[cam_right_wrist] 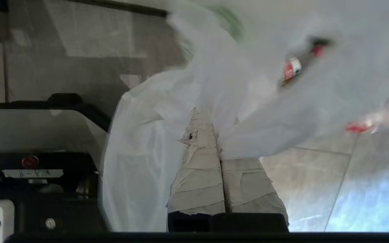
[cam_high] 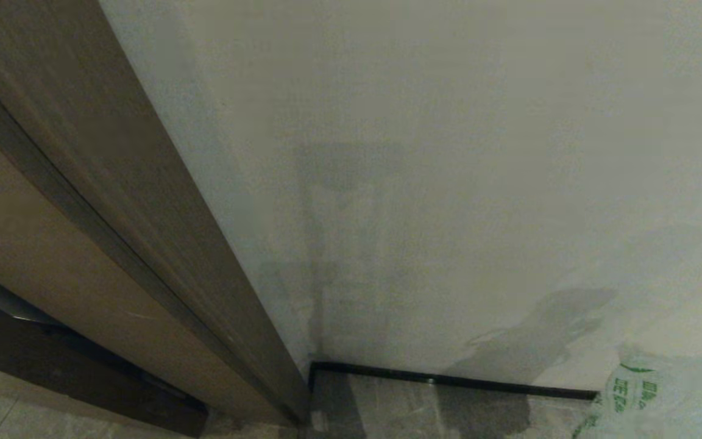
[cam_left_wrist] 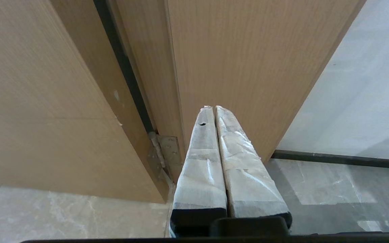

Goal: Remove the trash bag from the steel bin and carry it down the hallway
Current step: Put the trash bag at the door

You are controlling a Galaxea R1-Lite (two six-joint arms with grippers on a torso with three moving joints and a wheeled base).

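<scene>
White wall filling most of the frame; brown wooden door frame slanting down the left; dark baseboard low centre; glossy grey tiled floor along the bottom.

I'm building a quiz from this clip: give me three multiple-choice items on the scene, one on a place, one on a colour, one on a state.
1. Where in the head view is the trash bag?
A. upper left
B. lower right
C. centre
2. What colour is the bag's print?
A. green
B. blue
C. orange
3. How is the right gripper?
A. wide open, empty
B. shut on the steel bin
C. shut on the trash bag

Answers: 1 B, it lies in the lower right corner, by the baseboard. 2 A, green lettering shows on the white plastic. 3 C, the bag's plastic is pinched between its closed fingers.
</scene>
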